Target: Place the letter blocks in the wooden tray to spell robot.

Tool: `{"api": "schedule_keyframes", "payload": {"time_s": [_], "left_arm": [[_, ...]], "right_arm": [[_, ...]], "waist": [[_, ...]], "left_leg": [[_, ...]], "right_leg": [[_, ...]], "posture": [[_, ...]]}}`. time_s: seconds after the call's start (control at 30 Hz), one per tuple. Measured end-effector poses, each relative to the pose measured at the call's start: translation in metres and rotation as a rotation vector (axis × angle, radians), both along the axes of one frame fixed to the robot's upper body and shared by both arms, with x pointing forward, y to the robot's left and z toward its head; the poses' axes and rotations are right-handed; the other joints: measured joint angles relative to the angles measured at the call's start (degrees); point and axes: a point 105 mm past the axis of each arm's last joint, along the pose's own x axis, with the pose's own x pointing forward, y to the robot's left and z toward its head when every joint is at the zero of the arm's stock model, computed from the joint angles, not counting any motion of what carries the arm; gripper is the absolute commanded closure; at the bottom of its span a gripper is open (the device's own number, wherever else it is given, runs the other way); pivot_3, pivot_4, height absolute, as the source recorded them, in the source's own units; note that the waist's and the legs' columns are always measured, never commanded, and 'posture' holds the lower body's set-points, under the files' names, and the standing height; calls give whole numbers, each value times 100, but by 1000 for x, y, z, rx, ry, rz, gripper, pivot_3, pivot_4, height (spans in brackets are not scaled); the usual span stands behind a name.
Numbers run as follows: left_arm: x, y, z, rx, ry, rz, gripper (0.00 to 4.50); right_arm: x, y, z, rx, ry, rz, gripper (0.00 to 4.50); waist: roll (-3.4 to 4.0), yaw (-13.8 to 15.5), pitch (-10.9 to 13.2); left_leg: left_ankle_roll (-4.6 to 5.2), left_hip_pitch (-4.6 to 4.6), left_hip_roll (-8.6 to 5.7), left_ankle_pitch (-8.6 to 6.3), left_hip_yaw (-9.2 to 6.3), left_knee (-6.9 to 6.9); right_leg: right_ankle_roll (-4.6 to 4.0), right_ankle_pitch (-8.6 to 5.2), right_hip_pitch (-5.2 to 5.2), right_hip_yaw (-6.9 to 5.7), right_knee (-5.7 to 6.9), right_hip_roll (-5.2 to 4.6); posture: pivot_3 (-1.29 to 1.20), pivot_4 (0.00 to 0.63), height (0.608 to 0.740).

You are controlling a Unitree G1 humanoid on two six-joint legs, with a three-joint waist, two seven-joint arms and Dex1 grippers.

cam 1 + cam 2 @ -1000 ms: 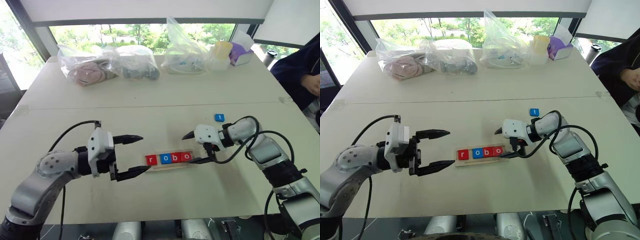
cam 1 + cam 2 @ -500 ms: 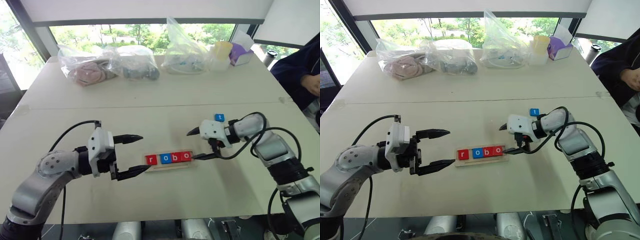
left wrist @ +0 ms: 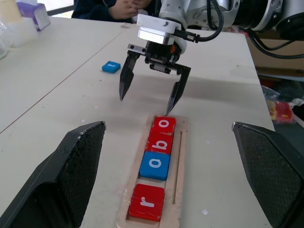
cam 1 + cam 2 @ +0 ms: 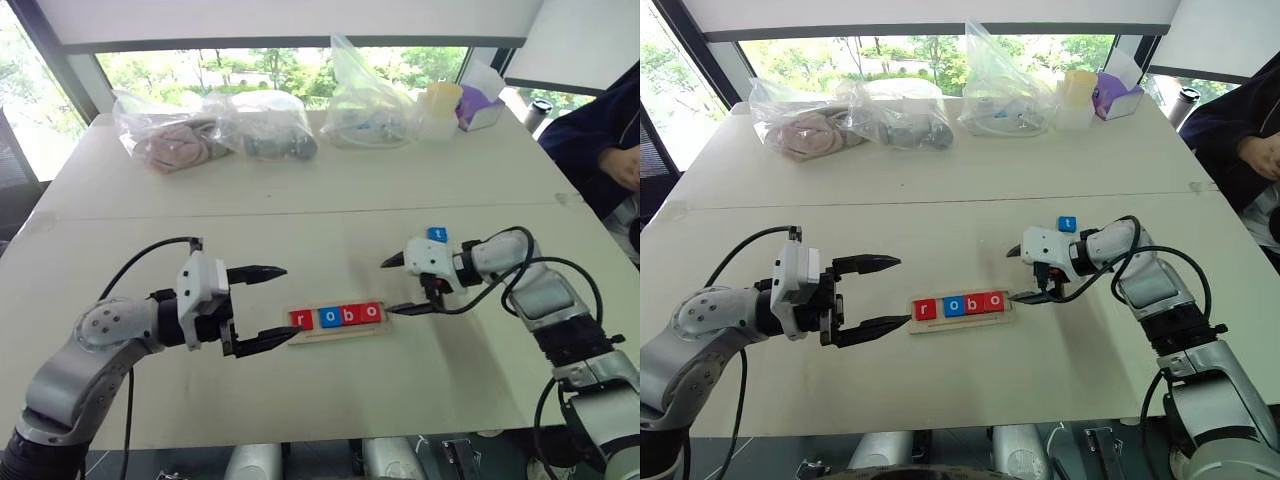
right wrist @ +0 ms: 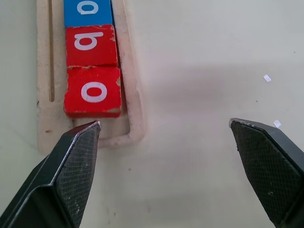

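White lowercase letters r (image 3: 147, 203), o (image 3: 155, 164), b (image 3: 160, 142), o (image 3: 164, 125) are read on four blocks in the wooden tray (image 3: 179, 166) at centre frame, and t on a blue block (image 4: 438, 234) right of centre.

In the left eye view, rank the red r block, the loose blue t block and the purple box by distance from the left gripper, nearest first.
From the left gripper:
1. Red r block, at the wooden tray's near end, just beyond its lower fingertip.
2. Blue t block, loose on the table beside the right gripper.
3. Purple box, at the table's far right edge.
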Motion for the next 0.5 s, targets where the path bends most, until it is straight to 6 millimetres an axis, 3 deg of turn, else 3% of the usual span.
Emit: {"api": "schedule_keyframes", "payload": {"time_s": [0.5], "left_arm": [[0,1,-2,-5,6,24,0]], "right_arm": [[-2,15,-3,16,10,46,40]], "waist": [[0,1,0]], "left_leg": [[0,0,0,0,-5,0]], "right_leg": [[0,0,0,0,0,-1]], "posture": [[0,150,740]]}}
